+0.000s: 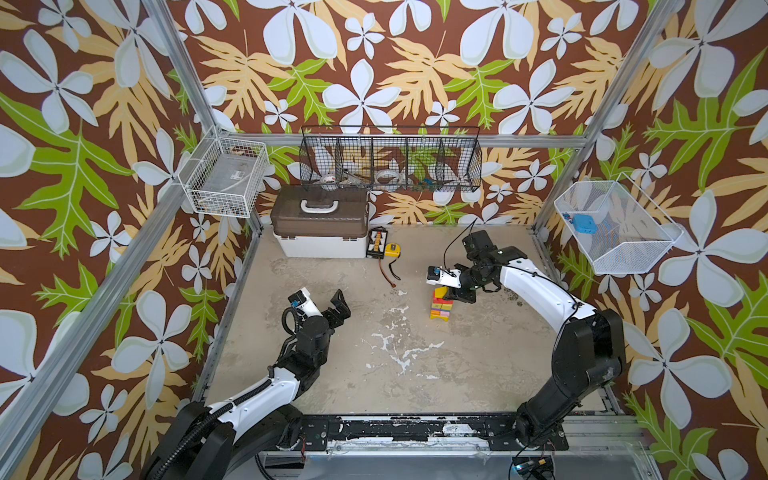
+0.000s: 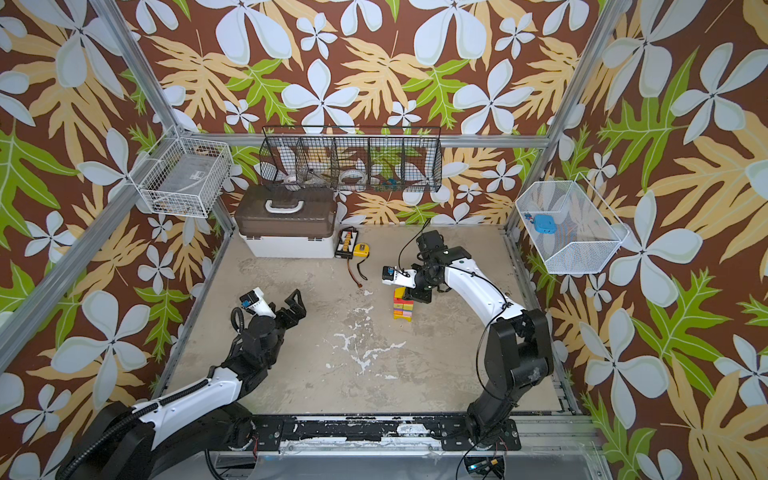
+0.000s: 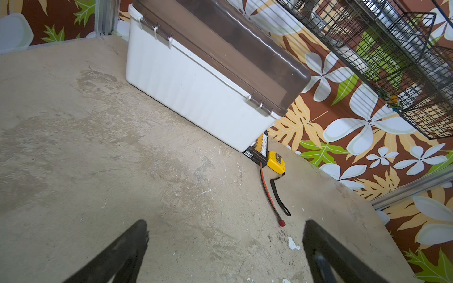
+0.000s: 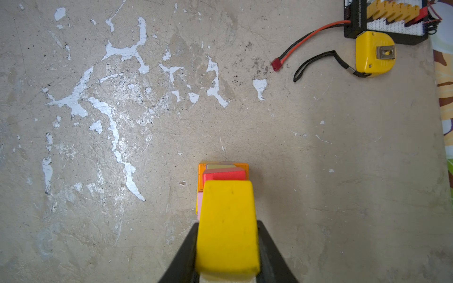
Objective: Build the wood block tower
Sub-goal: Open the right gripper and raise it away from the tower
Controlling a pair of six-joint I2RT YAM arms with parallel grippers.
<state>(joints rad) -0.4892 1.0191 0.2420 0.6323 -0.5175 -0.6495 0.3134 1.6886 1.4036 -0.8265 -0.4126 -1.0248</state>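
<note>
The tower (image 1: 440, 308) (image 2: 402, 308) stands right of the floor's middle, a narrow stack of wood blocks with a yellow base and pink and orange layers. My right gripper (image 1: 451, 294) (image 2: 413, 295) hangs over its top, pointing down at a tilt. In the right wrist view the gripper (image 4: 228, 223) is shut on the yellow block (image 4: 226, 203), one black finger against each side. That block sits above a red piece (image 4: 224, 175), with orange (image 4: 201, 178) and pink edges below. My left gripper (image 1: 338, 305) (image 2: 293, 306) (image 3: 225, 223) is open and empty over bare floor at the left.
A brown-lidded white toolbox (image 1: 320, 226) stands at the back left. Beside it lie a black connector board (image 1: 376, 243), a yellow tape measure (image 1: 392, 249) and a red-black lead (image 1: 388, 274). Wire baskets (image 1: 390, 162) hang on the walls.
</note>
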